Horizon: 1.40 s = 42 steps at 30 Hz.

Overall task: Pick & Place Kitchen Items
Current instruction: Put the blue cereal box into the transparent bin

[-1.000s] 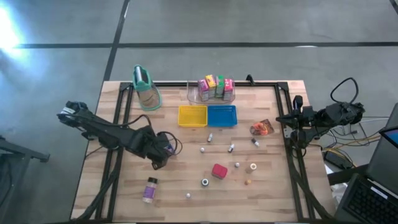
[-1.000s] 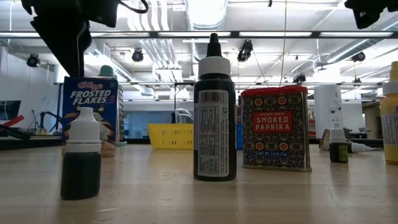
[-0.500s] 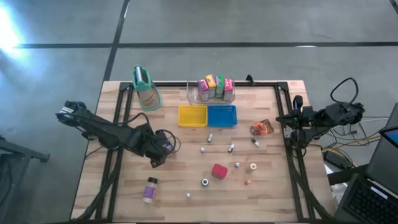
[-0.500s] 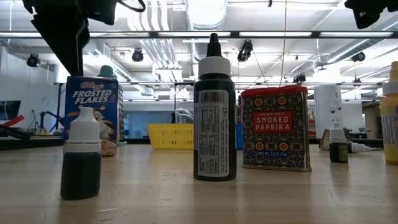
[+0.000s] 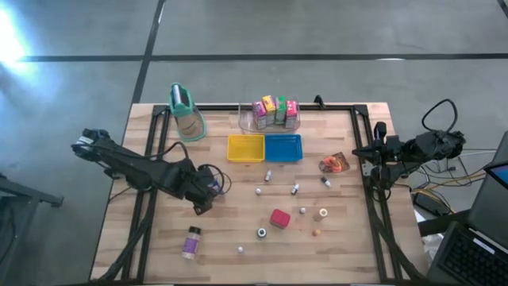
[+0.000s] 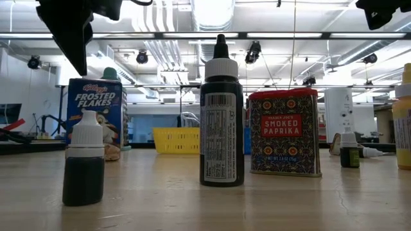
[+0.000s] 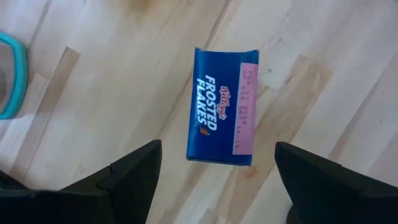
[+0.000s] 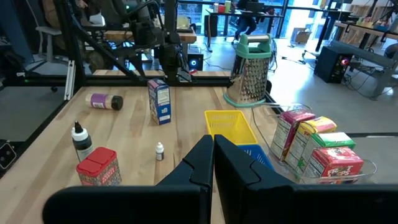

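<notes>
altogether four cartons [image 5: 275,112] fill one clear bin [image 5: 248,123].

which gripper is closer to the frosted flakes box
Left. The left gripper hangs open right above the Frosted Flakes box, which stands on the table's left part. The right gripper is shut, parked far off at the table's right edge.
</notes>
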Each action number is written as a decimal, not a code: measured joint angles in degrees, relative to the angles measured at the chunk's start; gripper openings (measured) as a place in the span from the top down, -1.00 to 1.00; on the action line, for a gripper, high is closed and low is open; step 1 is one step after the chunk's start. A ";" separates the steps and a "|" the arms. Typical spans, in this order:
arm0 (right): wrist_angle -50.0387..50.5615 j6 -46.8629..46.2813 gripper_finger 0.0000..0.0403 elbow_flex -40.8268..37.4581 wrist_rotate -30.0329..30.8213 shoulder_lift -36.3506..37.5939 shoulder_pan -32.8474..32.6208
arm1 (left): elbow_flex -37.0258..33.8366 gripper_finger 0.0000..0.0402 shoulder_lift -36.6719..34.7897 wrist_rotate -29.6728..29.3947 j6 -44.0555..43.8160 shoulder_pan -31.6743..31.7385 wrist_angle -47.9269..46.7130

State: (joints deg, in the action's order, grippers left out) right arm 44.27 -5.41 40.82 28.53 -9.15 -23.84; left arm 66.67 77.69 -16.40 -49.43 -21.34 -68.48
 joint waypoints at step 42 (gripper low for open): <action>0.00 -0.02 0.96 -0.02 -0.01 0.00 -0.01 | -7.01 -0.58 2.69 5.22 7.50 5.27 4.39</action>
State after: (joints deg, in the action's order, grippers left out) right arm 44.27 -5.43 40.80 28.52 -9.15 -23.85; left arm 59.66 80.38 -11.18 -41.93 -16.08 -64.10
